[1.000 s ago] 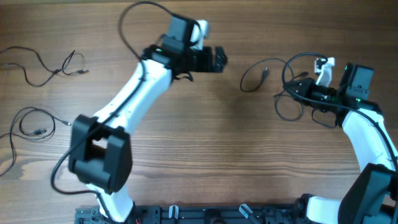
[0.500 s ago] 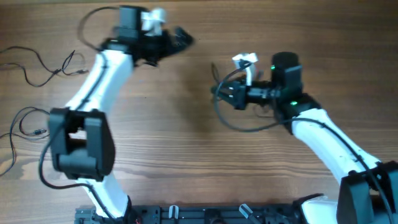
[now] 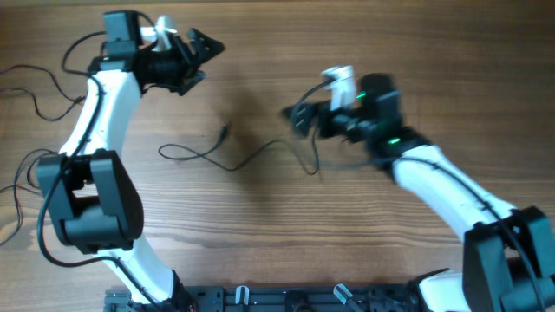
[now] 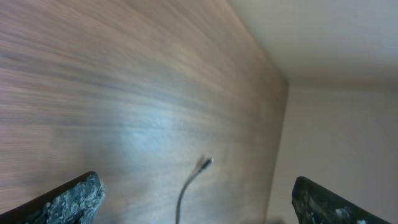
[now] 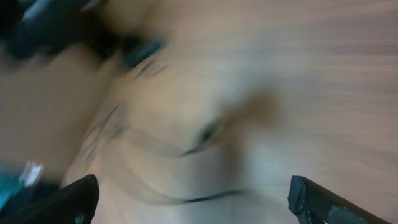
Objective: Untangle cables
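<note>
One thin dark cable (image 3: 204,158) lies strung out across the middle of the table, its plug end (image 3: 224,132) pointing up. Its right part runs under my right gripper (image 3: 297,117), which is blurred by motion. In the right wrist view my right gripper (image 5: 193,183) is open, and a blurred cable (image 5: 205,198) lies on the wood below the gap, not held. My left gripper (image 3: 202,61) is open at the top left, away from that cable. In the left wrist view my left gripper (image 4: 193,185) stands wide, with a cable tip (image 4: 203,164) on the table beyond.
Two more loose cables lie at the far left: one (image 3: 43,82) partly behind my left arm, another (image 3: 30,165) looping near the table's left edge. The arm bases and a black rail (image 3: 286,299) line the front edge.
My right gripper has opened and let the cable go; it now lies spread across the middle. Both arms have swung leftward, the left one toward the top left corner.
</note>
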